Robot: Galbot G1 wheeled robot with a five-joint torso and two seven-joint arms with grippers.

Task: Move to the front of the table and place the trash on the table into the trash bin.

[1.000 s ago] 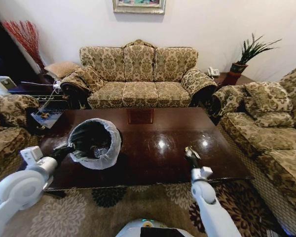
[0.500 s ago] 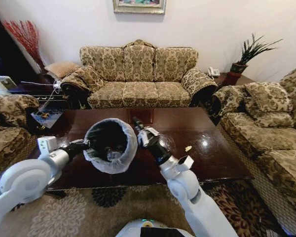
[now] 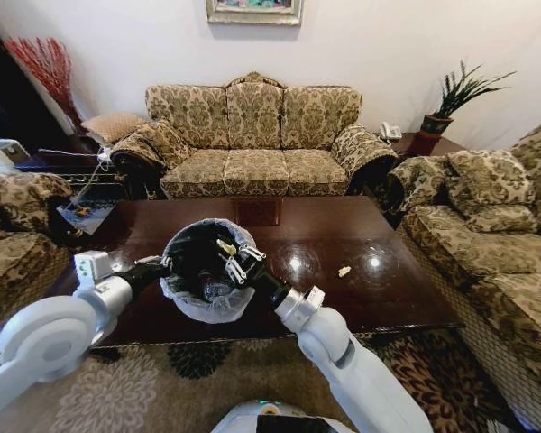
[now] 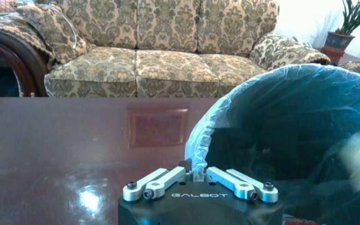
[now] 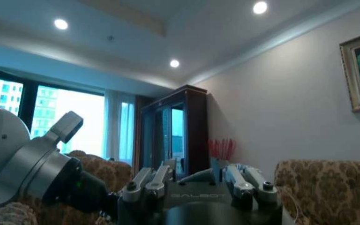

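Over the mouth of the trash bin [image 3: 201, 269], which the left gripper [image 3: 165, 264] holds pinched by its bag-lined rim above the table [image 3: 406, 298], the right gripper [image 3: 232, 262] hangs with fingers spread and a pale scrap [image 3: 225, 247] at their tips. Another scrap [image 3: 344, 271] lies on the table toward the right. It looks feather-light and crumbly, best nipped gently from above.

The bin's rim [image 3: 171, 263] hides the left tool's [image 3: 165, 264] tips; bin contents are indistinct.
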